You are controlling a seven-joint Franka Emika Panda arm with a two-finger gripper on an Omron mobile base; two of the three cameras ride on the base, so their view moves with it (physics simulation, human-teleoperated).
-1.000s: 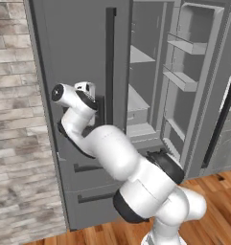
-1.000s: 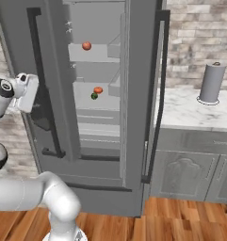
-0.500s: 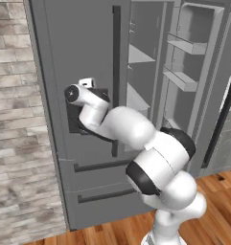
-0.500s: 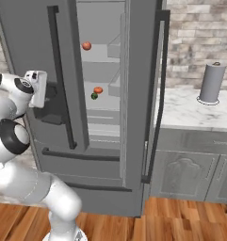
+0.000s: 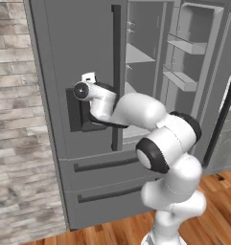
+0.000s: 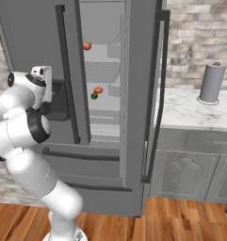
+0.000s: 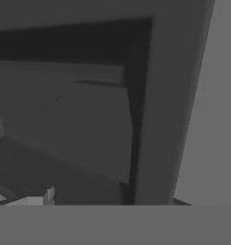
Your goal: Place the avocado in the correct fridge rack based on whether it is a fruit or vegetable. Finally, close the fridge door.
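Jaws: up against the left fridge door [image 5: 54,72], at the dark recessed panel [image 5: 77,112] set into its face. The close view from the hand gives only dim grey door surface and the panel's edge. I cannot tell whether the jaws are open or closed, and nothing shows between them. The arm [image 5: 136,110] reaches in from the lower right of the left-hand picture, folded tightly at the elbow.

Avocado [image 6: 94,96]: inside the fridge, centre-left of the right-hand picture. It rests on the fridge rack [image 6: 107,100], just beside a small orange-red fruit [image 6: 98,89]. A second orange-red fruit [image 6: 87,45] sits on the shelf above, well apart.

Progress, as I judge it: the placing looks done, since the avocado is on a rack and free of the robot. The right fridge door [image 6: 143,94] stands open, its bins [image 5: 184,48] facing out, so the closing step is not yet done.

Orientation: the avocado is a small dark blob here, nearly round. Its long axis and pointing end are too small to make out.

Paper-towel roll [image 6: 212,82] stands upright on the surface [image 6: 190,113] at right.
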